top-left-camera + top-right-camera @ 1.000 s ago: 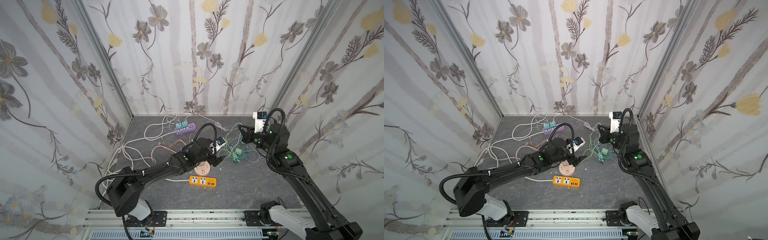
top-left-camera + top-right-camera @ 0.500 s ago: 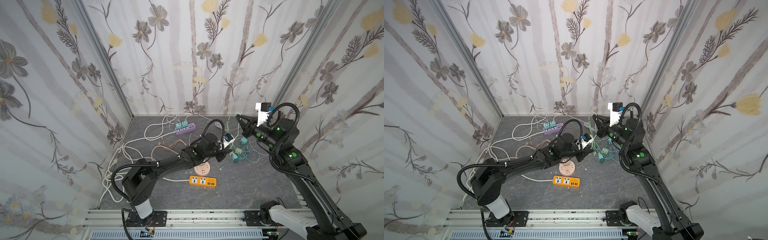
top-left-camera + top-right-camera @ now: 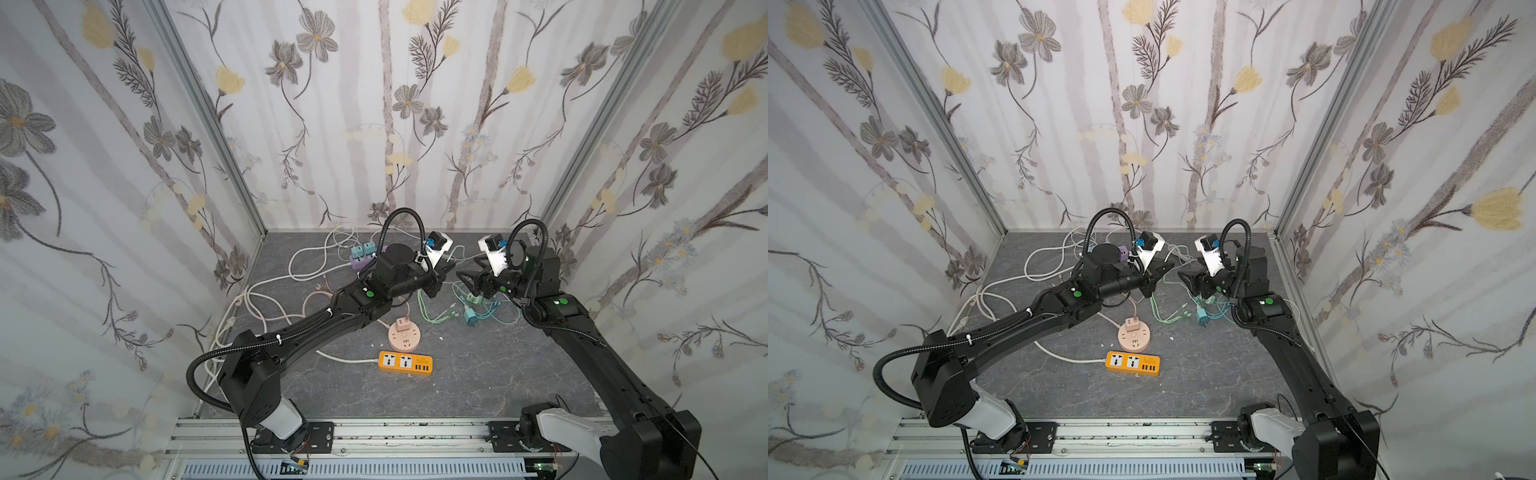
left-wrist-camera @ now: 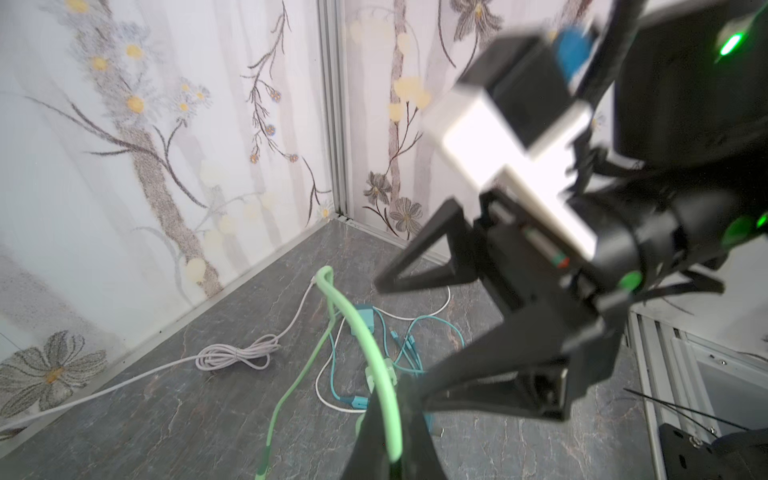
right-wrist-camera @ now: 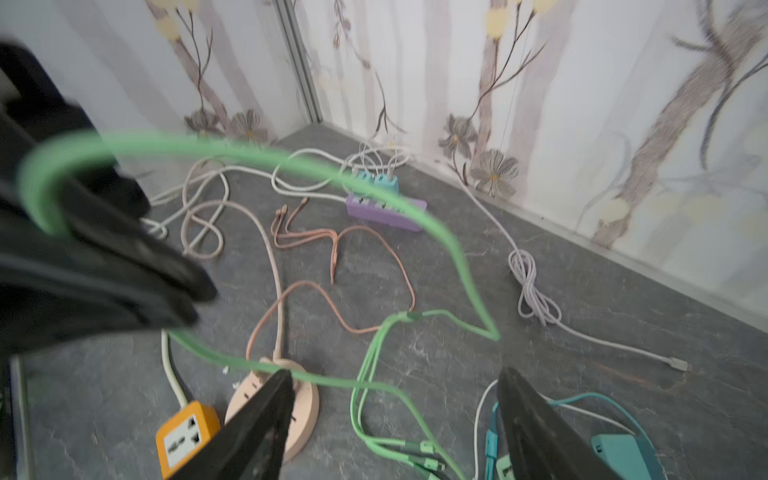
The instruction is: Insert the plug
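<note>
Our left claw (image 5: 195, 303) clamps the green cable (image 5: 187, 145) aloft, our right claw (image 5: 395, 374) hangs open and empty, and we judge its plug not yet inserted.

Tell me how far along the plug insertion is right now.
Done: two teal plugs sit in the purple power strip; a pink adapter sits in the round pink socket. In hand: the left gripper is shut on the green cable, held aloft; the right gripper is open, empty. Left: the orange power strip shows empty sockets and the teal charger lies loose, so the insertion itself looks not yet done.
</note>
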`<state>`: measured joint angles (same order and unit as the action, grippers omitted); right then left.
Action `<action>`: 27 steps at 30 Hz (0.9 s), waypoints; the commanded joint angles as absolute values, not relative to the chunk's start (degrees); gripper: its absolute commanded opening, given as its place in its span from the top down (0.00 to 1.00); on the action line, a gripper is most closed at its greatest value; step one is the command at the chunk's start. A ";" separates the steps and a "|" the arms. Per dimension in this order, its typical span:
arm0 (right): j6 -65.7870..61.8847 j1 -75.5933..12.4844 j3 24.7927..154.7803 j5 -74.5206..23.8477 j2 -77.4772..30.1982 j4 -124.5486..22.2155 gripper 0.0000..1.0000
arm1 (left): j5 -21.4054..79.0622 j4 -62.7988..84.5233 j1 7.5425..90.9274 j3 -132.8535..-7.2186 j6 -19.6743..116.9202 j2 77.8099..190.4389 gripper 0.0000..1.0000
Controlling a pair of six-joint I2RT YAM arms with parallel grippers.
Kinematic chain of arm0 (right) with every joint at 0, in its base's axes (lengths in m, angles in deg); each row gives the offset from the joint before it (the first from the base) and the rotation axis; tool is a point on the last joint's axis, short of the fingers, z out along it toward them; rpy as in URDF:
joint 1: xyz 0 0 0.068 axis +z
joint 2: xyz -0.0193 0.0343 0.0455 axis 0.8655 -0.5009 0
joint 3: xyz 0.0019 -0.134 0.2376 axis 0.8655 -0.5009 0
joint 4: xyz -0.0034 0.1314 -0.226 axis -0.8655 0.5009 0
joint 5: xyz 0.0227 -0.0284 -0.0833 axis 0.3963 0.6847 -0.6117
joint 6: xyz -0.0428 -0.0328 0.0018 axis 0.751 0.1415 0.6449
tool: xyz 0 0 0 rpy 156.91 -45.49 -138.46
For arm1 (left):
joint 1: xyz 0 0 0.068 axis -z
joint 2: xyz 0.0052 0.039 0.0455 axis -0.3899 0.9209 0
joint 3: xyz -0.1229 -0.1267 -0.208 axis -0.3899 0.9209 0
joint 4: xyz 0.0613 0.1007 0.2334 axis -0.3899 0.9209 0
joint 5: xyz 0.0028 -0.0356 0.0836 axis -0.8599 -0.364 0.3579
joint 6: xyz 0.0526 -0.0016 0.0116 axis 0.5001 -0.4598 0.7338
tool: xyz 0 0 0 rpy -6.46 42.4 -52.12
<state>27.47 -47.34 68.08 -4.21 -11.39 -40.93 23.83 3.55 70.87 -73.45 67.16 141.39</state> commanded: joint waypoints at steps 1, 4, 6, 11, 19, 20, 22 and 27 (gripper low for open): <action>41.32 -47.37 65.63 -0.95 -13.13 -40.74 0.20 | 28.25 4.40 70.67 -76.11 64.25 140.50 1.00; 47.81 -47.37 66.38 -1.65 -15.36 -36.41 0.20 | 30.45 5.99 70.67 -79.29 62.55 140.16 1.00; 51.70 -47.37 67.28 -3.96 -16.55 -34.16 0.20 | 31.08 6.43 70.67 -80.89 61.09 139.91 1.00; 63.74 -47.55 69.82 -6.04 -20.67 -28.07 0.20 | 29.84 6.05 70.84 -80.93 59.34 139.44 1.00; 70.68 -46.42 78.20 -2.63 -30.58 -20.10 0.20 | 31.23 7.41 70.46 -80.59 58.86 138.67 1.00; 70.77 -46.21 77.95 -3.39 -31.33 -20.68 0.21 | 31.83 7.11 70.47 -80.34 58.29 138.40 1.00; 71.00 -45.74 78.24 -5.56 -33.22 -20.52 0.21 | 33.80 6.91 70.41 -80.28 57.09 138.14 1.00; 59.94 -41.89 81.79 -19.70 -38.61 -20.82 0.22 | 35.33 7.55 70.48 -80.91 54.33 138.21 1.00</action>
